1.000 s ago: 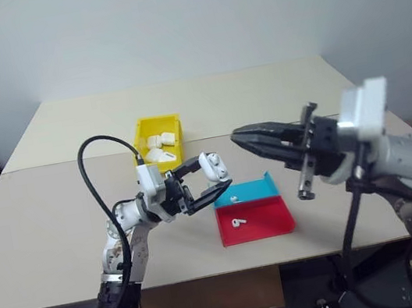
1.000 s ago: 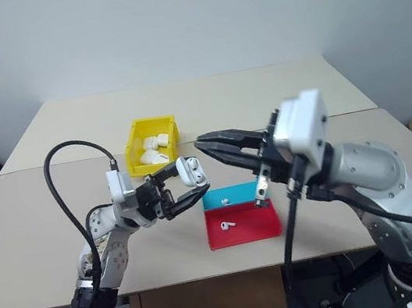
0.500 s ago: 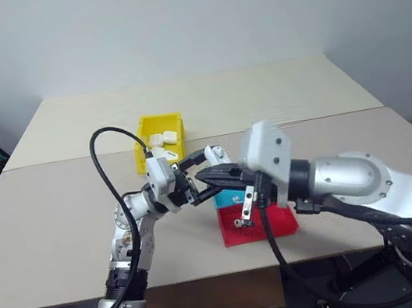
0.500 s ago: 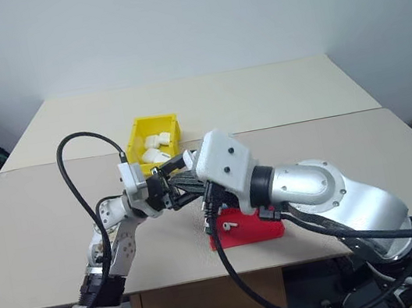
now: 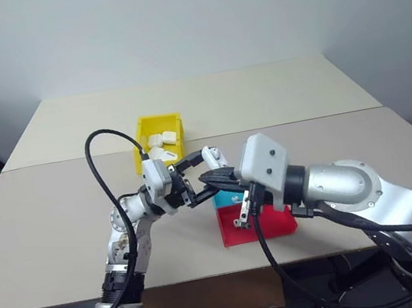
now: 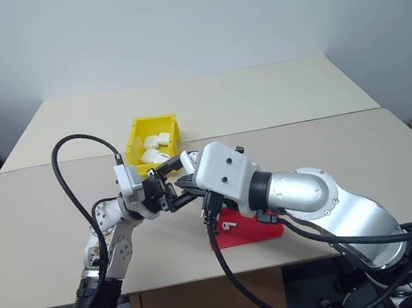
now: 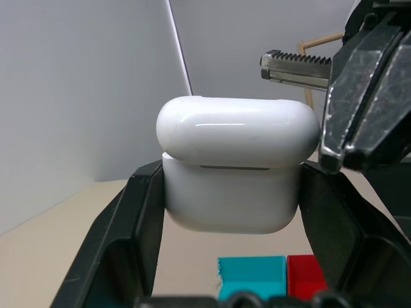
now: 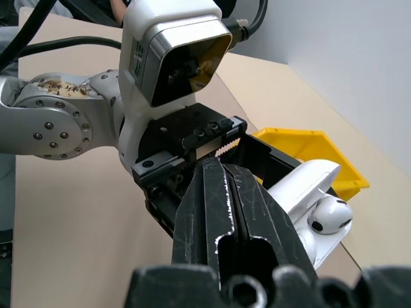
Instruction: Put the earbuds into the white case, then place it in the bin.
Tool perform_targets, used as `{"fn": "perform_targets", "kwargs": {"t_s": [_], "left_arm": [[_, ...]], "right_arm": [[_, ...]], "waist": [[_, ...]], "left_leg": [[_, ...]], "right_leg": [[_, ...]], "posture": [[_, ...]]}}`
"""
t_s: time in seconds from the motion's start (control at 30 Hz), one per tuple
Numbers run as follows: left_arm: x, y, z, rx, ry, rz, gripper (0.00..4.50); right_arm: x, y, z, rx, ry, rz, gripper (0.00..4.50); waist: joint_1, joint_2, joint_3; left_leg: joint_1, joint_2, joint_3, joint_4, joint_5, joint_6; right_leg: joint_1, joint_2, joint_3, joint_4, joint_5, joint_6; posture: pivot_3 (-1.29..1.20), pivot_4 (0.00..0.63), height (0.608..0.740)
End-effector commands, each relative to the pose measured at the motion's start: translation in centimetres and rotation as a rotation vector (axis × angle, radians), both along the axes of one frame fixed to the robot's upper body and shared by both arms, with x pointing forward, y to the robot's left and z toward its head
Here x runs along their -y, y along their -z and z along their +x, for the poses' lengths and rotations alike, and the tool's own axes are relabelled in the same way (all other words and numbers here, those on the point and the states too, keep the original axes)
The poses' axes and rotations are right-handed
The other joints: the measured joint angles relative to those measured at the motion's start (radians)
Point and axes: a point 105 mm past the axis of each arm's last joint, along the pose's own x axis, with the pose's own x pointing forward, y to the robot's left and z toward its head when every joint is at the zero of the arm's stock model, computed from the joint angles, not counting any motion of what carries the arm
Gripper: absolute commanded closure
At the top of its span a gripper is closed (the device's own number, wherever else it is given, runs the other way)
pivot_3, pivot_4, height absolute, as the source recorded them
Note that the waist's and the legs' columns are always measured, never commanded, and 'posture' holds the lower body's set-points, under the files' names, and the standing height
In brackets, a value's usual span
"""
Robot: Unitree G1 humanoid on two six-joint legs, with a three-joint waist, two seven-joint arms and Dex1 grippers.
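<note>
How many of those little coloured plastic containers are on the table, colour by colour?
yellow bin: 1
blue tray: 1
red tray: 1
Total: 3

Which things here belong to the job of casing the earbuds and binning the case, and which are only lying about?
Belonging to the job:
- white case, clamped in the left gripper
- right gripper, shut, beside the case
- earbud in the red tray
- yellow bin
- blue tray

Only lying about:
- white items already in the bin
- table
</note>
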Motion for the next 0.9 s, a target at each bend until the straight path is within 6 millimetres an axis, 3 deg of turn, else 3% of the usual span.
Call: {"fn": "perform_targets", "kwargs": {"t_s": [0.03, 0.23, 0.57, 0.7, 0.8, 0.9], "left_arm": [[0.0, -1.3, -0.5, 0.06, 0.016, -0.021, 1.7], [0.2, -1.6, -0.5, 0.061, 0.018, -0.028, 1.7], [0.0, -1.4, -0.5, 0.056, 0.011, -0.026, 1.7], [-0.3, -1.5, -0.3, 0.055, -0.009, -0.033, 1.7], [-1.3, -2.5, 0.8, 0.055, -0.106, -0.046, 1.7], [-2.4, -3.4, 3.9, -0.026, -0.363, 0.045, 1.7]], "right_arm": [[0.8, -1.5, 0.1, 0.083, 0.015, 0.027, 4.49], [1.3, -1.3, 0.7, 0.076, 0.053, 0.017, 4.49], [1.5, -2.4, -0.1, 0.12, 0.02, 0.059, 4.49], [2.1, -4.9, -1.6, 0.104, -0.071, 0.222, 4.49], [3.8, -6.6, -1.4, 0.115, -0.044, 0.306, 4.49], [5.6, -6.1, 0.1, 0.114, 0.069, 0.27, 4.49]], "waist": [[0.0, 0.0, 0.0], [-0.001, 0.0, 0.0], [0.001, 0.0, 0.0], [0.0, 0.0, 0.0], [0.001, 0.0, 0.0], [0.001, -0.001, 0.001]], "left_leg": [[0.0, 0.0, 0.0, 0.0, 0.0, 0.0], [0.0, 0.0, 0.0, 0.0, 0.0, 0.0], [0.0, 0.0, 0.0, 0.0, 0.0, 0.0], [0.0, 0.0, 0.0, 0.0, 0.0, 0.0], [0.0, 0.0, 0.0, 0.0, 0.0, 0.0], [0.0, 0.0, 0.0, 0.0, 0.0, 0.0]], "right_leg": [[0.0, 0.0, 0.0, 0.0, 0.0, 0.0], [0.0, 0.0, 0.0, 0.0, 0.0, 0.0], [0.0, 0.0, 0.0, 0.0, 0.0, 0.0], [0.0, 0.0, 0.0, 0.0, 0.0, 0.0], [0.0, 0.0, 0.0, 0.0, 0.0, 0.0], [0.001, 0.0, 0.0, 0.0, 0.0, 0.001]], "posture": [[0.0, 0.15, 0.74], [0.0, 0.15, 0.74], [0.0, 0.15, 0.74], [0.0, 0.15, 0.74], [0.0, 0.15, 0.74], [0.0, 0.15, 0.74]]}}
